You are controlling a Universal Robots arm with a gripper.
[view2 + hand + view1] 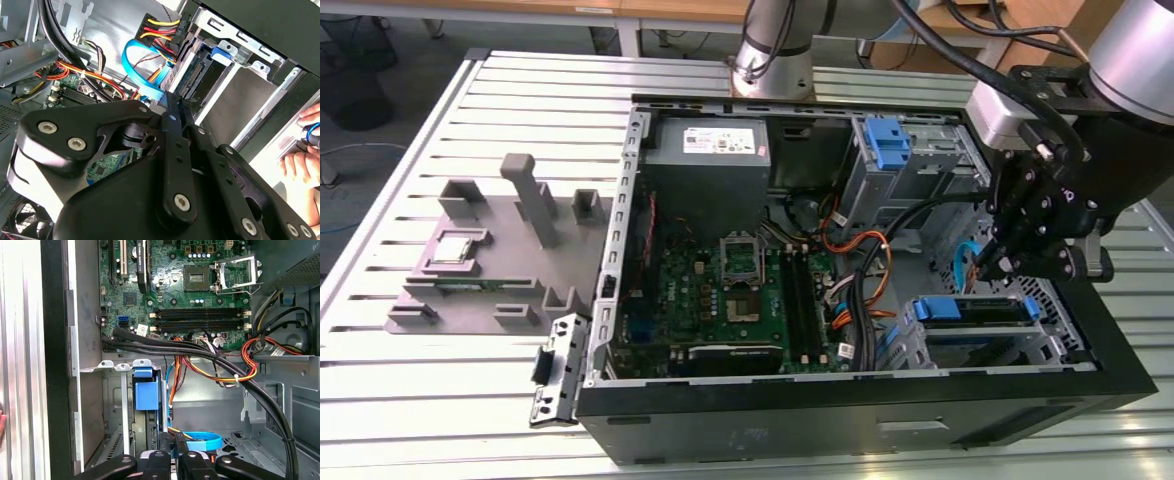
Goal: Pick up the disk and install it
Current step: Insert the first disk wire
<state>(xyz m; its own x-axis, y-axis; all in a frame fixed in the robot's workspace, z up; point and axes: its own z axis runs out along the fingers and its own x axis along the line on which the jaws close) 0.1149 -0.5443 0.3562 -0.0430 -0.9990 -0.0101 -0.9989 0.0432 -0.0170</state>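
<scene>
Black gripper (171, 107) links sit closest to the lens in the second wrist view. Its fingers (159, 460) are drawn close together, with nothing seen between them. In the exterior view the gripper hangs at the right of the frame, just above the lower drive bay.

Under everything, the slatted metal worktop (427, 400) carries the open computer case (854, 415). The green motherboard (720, 300) fills the middle of the case. The disk (970, 310) sits in the bay at the lower right of the exterior view, its blue carrier toward the gripper. In the second wrist view it (192, 75) stands edge-on just ahead of the fingertips. It looks partly or fully seated; I cannot tell which.

The main risk is snagging. A blue flat cable (970, 262) loops right beside the gripper, and a bundle of orange and yellow wires (867, 250) crosses near the bay. A sideways or downward move could catch them and pull a plug loose.

If the disk is not square in its rails, a push could jam it or bend the carrier.

A person's hand (300, 162) rests near the case edge and could get pinched if the arm swings that way.
</scene>
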